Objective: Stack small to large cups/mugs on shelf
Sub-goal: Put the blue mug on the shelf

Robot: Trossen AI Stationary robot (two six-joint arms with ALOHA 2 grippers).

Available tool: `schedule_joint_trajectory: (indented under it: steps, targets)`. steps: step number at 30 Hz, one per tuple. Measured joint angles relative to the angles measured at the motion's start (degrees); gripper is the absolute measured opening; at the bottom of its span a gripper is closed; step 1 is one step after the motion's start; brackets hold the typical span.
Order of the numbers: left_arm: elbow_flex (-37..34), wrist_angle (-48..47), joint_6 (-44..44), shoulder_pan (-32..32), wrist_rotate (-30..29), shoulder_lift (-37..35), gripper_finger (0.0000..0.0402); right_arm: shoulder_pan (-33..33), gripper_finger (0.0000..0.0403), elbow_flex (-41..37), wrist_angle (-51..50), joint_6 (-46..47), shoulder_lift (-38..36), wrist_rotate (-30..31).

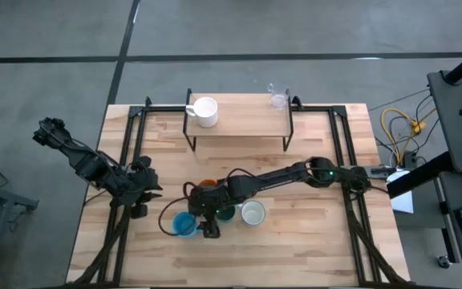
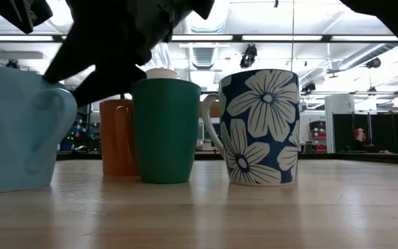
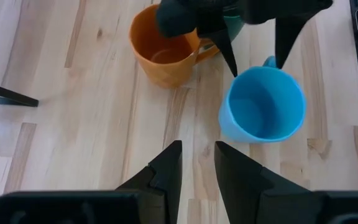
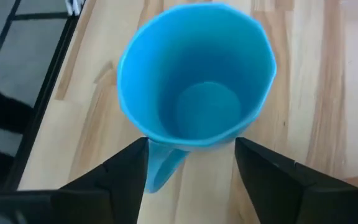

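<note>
The light blue mug (image 4: 194, 81) stands empty on the worktop (image 1: 311, 233), its handle between the spread fingers of the right end effector (image 4: 190, 163), which grips nothing. Just beside it stand the orange mug (image 3: 163, 53), dark green cup (image 2: 166, 129) and flowered mug (image 2: 260, 126). A white mug (image 1: 205, 111) sits on the shelf (image 1: 247, 124). The left end effector (image 3: 197, 163) hovers nearby, slightly open and empty.

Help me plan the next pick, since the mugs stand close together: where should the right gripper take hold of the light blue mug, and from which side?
Probably by the handle, from above. The light blue mug stands upright, mouth open, its handle sticking out sideways. The right gripper already hangs open above it with one finger on either side of the handle. The orange mug stands close by, so the space around the handle is tight.
</note>
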Motion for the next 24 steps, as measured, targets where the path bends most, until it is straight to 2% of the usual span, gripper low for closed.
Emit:
schedule_joint_trajectory:
  steps: [9,18,24]
  targets:
    - [-3.07,0.20,-1.90,0.00,0.01,-0.65,0.0080,1.23,0.0226,4.77,-3.57,8.96,0.00,8.74]
    - [-3.88,0.49,-1.90,0.00,0.20,-1.42,0.0080,4.70,0.0226,4.79,-4.92,17.42,0.00,12.80]
    - [-3.88,0.49,-1.57,0.00,0.20,-1.99,0.0080,5.03,0.0226,4.58,-4.66,19.44,0.00,13.54]
